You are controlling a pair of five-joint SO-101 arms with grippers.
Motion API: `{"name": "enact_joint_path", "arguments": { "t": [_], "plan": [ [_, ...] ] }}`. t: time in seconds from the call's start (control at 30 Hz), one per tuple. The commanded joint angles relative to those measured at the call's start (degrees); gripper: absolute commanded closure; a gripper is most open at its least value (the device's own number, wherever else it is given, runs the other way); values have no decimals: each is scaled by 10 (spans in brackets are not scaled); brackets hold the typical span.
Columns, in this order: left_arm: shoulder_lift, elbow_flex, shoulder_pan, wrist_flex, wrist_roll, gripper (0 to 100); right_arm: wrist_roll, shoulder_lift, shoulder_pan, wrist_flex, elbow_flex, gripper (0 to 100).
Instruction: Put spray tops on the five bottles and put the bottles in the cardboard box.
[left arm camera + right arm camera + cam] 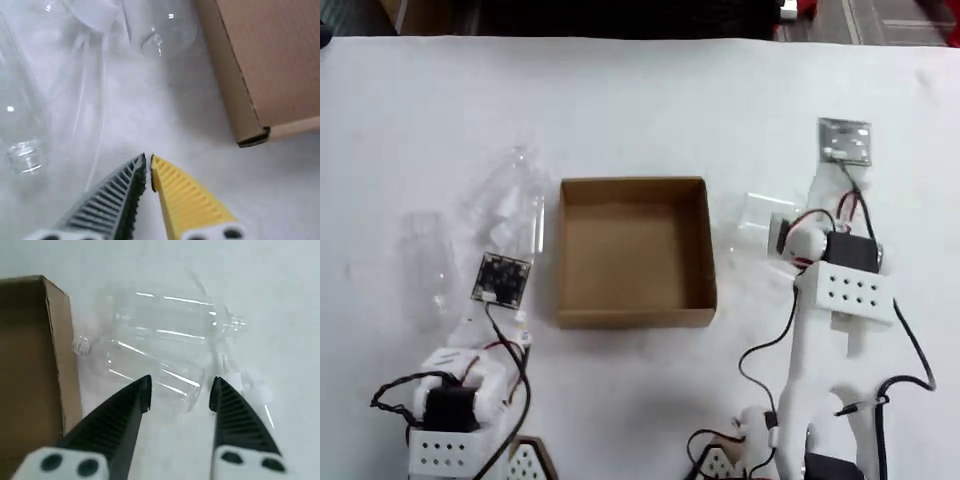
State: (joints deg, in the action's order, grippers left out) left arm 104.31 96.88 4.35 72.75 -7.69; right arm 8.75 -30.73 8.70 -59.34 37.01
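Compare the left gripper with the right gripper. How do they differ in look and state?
The left gripper has one grey and one yellow finger; the right gripper has two black ones. The left gripper is shut; the right gripper is open wide. The left gripper points at the table beside the cardboard box; the right gripper faces clear bottles. Both have ridged inner faces and hold nothing.

Bright, diffuse overhead light washes the white table (650,90) almost flat, and shadows are pale. Beyond its edge at 12 o'clock in the high view the room is dark. A soft grey shadow hugs the cardboard box (260,65) — thin white glints streak the clear bottles (165,340).
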Motion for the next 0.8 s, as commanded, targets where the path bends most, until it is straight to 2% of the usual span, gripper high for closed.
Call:
{"name": "enact_joint_path", "arguments": {
  "t": [0.0, 0.33, 0.77],
  "plan": [
    [4, 1, 2, -11, 4, 976, 17, -10, -9, -4, -8, 822],
    [4, 1, 2, -11, 5, 976, 17, -10, -7, -10, -8, 824],
    [4, 1, 2, -11, 5, 976, 22, -9, -7, -131, -65, 822]
  ]
}}
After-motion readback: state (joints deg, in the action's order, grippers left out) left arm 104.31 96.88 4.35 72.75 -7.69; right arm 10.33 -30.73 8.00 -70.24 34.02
